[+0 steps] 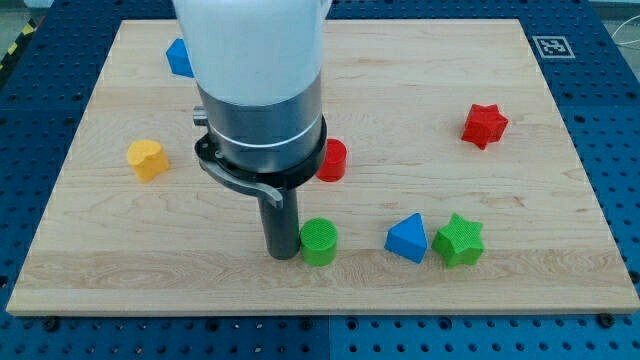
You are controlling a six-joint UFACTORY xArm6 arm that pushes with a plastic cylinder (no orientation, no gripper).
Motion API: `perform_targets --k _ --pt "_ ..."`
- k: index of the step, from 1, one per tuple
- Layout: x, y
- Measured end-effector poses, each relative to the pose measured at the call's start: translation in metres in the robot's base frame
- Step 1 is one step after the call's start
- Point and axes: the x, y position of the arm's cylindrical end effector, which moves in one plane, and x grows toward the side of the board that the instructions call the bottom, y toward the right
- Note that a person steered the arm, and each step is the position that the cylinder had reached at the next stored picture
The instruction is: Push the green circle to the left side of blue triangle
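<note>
The green circle [320,242] is a short green cylinder near the view's bottom middle of the wooden board [500,290]. The blue triangle [407,238] lies to its right, with a gap between them. My tip [282,254] is the lower end of the dark rod and stands right against the green circle's left side. The arm's white and grey body hides the board above the tip.
A green star [459,240] sits right next to the blue triangle on its right. A red cylinder [332,160] is partly hidden behind the arm. A red star [485,125] is at the right, a yellow block [147,159] at the left, a blue block [179,58] at top left.
</note>
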Motion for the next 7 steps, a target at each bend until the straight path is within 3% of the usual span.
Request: perform_targets --k 5,7 --pt "0.000 0.032" --pt "-0.004 -0.009"
